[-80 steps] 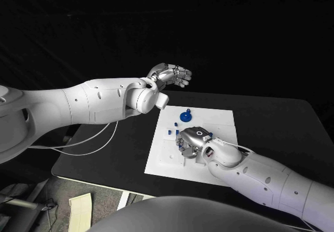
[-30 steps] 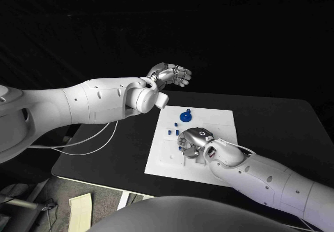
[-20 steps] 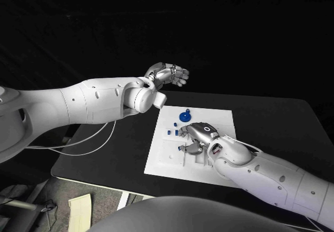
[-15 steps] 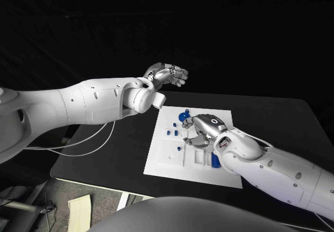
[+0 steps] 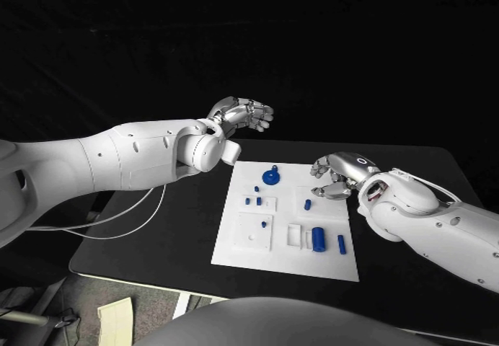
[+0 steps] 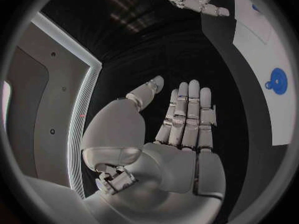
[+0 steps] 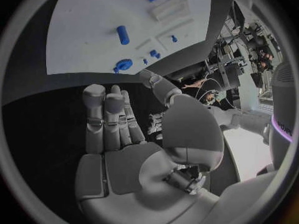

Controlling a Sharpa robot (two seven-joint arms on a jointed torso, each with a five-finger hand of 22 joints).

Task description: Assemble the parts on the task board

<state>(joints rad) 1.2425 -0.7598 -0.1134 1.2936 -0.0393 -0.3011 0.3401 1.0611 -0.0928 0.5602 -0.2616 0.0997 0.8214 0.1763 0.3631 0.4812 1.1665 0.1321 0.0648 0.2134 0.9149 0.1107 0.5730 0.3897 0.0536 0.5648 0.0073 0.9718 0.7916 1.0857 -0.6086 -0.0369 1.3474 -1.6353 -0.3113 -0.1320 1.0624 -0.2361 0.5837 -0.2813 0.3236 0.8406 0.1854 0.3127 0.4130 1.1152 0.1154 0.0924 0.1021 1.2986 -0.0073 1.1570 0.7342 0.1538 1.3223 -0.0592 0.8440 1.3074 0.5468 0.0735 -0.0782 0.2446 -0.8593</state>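
Seemingly midway: several blue parts sit on the task board, others loose; left hand and right hand hold nothing, fingers released.

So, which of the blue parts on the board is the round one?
The round blue part near the task board's far edge: a disc with a small knob. The other blue parts are short pegs and bars lying nearer the robot.

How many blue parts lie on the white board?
8. Far edge: disc. Beside it: three small pegs. Middle: one peg, one stud. Near edge: thick bar, thin bar. Others may be hidden.
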